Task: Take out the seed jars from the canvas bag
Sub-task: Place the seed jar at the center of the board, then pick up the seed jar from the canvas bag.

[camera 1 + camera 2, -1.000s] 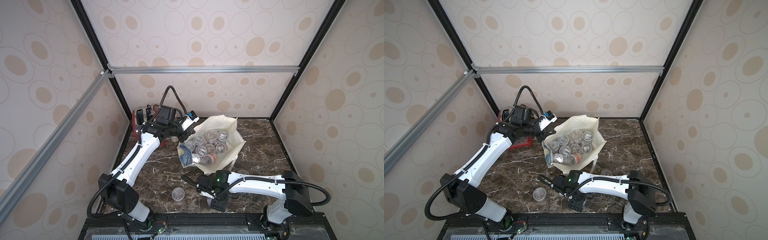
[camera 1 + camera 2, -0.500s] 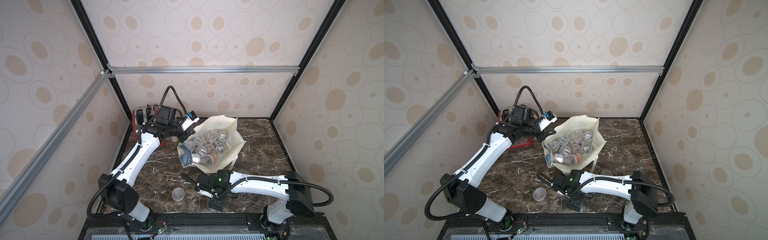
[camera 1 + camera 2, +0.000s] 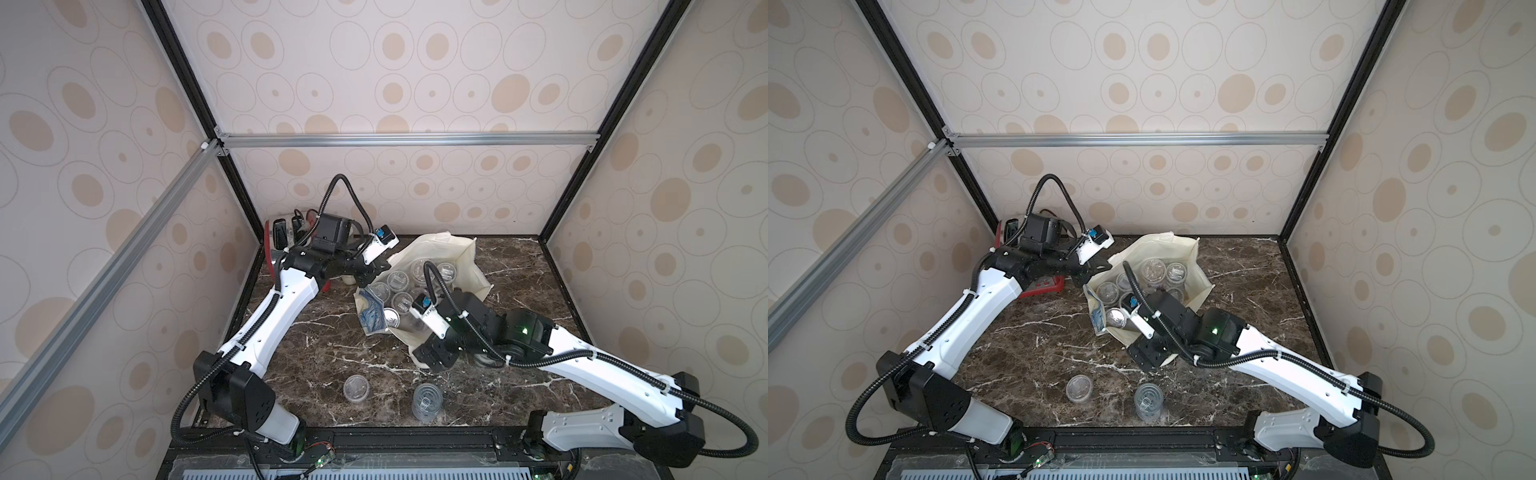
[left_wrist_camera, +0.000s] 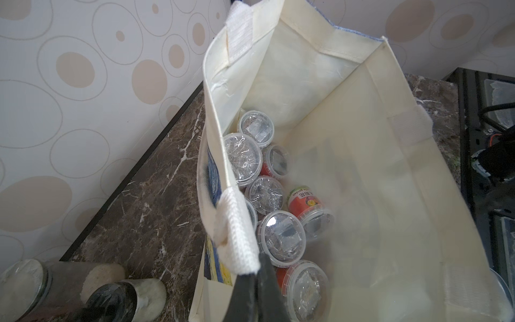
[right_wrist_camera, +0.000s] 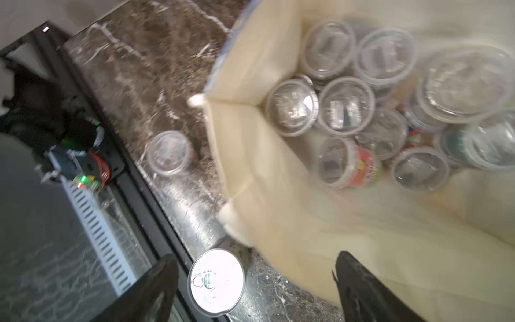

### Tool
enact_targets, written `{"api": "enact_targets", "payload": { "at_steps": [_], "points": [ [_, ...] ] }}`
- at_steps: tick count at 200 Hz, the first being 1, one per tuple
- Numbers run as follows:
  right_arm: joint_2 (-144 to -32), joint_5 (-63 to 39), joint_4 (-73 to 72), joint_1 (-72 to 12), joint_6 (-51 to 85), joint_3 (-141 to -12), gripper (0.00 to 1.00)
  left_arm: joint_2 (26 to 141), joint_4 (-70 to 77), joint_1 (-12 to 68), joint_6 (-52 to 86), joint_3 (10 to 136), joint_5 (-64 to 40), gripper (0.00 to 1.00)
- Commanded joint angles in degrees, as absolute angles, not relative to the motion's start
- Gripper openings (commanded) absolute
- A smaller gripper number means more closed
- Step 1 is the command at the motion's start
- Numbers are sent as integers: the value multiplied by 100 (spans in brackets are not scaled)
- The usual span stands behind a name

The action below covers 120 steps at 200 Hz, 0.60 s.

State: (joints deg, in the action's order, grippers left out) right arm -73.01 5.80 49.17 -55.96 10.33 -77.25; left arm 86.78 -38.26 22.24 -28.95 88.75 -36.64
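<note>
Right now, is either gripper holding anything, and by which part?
The left gripper has its fingers shut on the canvas bag, at the woven handle by its rim. The right gripper is open and holds nothing.

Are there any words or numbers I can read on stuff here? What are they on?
"garden": on the red label of a seed jar inside the canvas bag.
Larger print beside it: too unclear to read.
The red-labelled jar in the right wrist view: blurred.
No other text shows.

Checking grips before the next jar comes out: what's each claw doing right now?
Left claw: closed on the handle of the canvas bag.
Right claw: open, holding nothing.
</note>
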Motion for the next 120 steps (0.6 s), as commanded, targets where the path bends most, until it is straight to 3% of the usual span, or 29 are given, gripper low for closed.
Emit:
{"api": "enact_targets", "payload": {
  "at_steps": [1,19,94,120],
  "points": [
    [-7667,1132,5238,-5089,1600,-8216,90,8490,-4201,2241,-3720,8686,-4355,0],
    [-8020,1359,5265,-4940,1633,-8271,91,8483,-4358,2263,-4028,8482,-4680,0],
    [-8639,568,3591,-4860,1527,-7115,94,8336,-4511,2268,-4255,8437,-4789,0],
    [-9052,683,3578,-4909,2136,-7229,94,8315,-4429,2261,-4070,8453,-4783,0]
  ]
}}
